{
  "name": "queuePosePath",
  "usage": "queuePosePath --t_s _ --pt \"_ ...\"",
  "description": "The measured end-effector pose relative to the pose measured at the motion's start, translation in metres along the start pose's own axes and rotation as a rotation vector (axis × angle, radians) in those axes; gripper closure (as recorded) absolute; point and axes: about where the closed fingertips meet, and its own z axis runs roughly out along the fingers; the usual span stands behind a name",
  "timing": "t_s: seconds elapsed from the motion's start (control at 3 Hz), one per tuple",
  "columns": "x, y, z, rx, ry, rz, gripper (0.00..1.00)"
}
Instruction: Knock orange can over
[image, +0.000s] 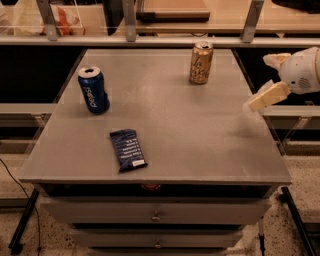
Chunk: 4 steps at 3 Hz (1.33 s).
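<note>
The orange can (201, 62) stands upright at the far side of the grey table (200, 140), right of centre, with a silver top and pale cursive lettering. My gripper (258, 83) hovers at the table's right edge, to the right of the can and a little nearer the camera, well apart from it. Its two cream fingers (267, 95) are spread open and hold nothing.
A dark blue can (93, 90) stands upright at the left of the table. A dark blue snack packet (128, 149) lies flat near the front. A shelf rail (150, 40) runs behind the table. Drawers (156, 212) sit below its front edge.
</note>
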Motion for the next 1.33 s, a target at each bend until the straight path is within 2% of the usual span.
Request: queuePosePath --t_s 0.33,0.67,1.33 --pt "-0.005 -0.024 0.017 0.042 -0.092 0.027 0.00" --pt "-0.004 -0.044 0.034 0.067 -0.152 0.067 0.00" --pt "-0.003 -0.076 0.071 0.116 -0.229 0.156 0.00"
